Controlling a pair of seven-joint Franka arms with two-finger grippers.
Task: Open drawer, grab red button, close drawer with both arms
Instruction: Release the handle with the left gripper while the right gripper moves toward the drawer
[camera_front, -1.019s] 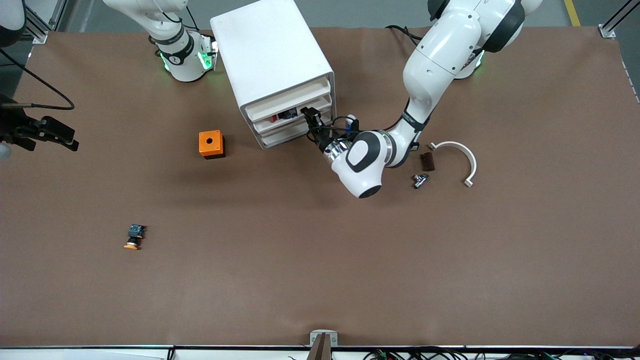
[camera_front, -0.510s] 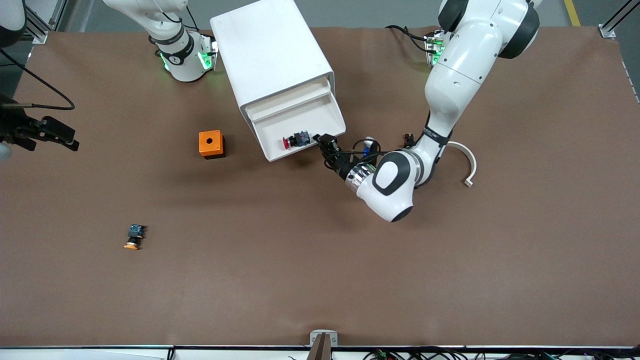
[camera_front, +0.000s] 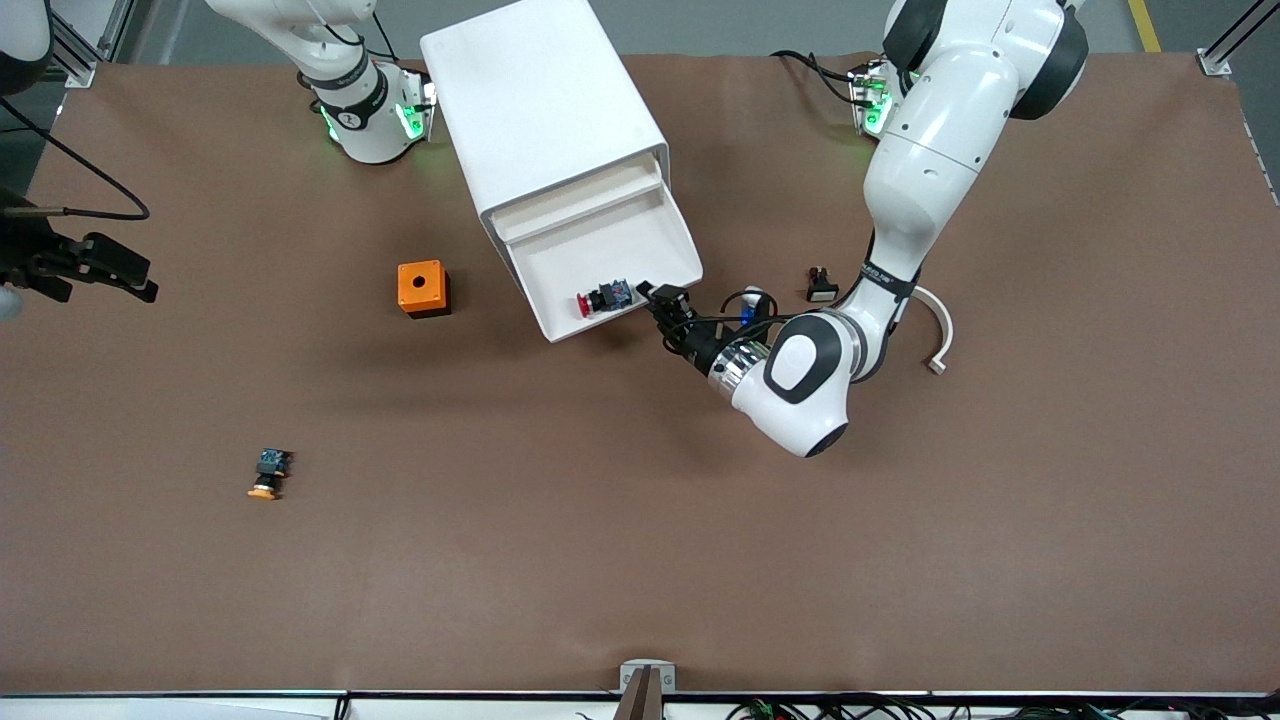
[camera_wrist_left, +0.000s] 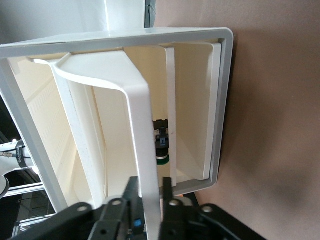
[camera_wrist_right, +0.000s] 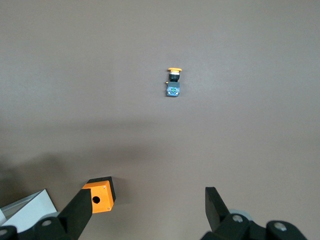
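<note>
Button (camera_front: 602, 298) with a glossy red mushroom cap, black body and bluish rear end lies on its side in the pulled-out drawer (camera_front: 640, 240), near the drawer's front wall. The drawer is a shallow tray of smooth cream-white plastic, drawn from the white box-shaped drawer cabinet (camera_front: 530, 110). The left pincer (camera_front: 667, 300) has its black fingers (camera_wrist_left: 131, 192) narrowly set on either side of the drawer's thin front wall.

Right pincer (camera_front: 115, 272) hangs spread wide, holding nothing, over the worktop (camera_front: 640, 520) at the right arm's end. The worktop is covered in matte brown sheet.

An orange box with a round hole (camera_front: 422, 288) sits beside the cabinet. A second button with an orange-yellow cap (camera_front: 268, 474) lies nearer to the front camera. A white curved plastic piece (camera_front: 935, 325) and a small black part (camera_front: 820, 285) lie toward the left arm's end.
</note>
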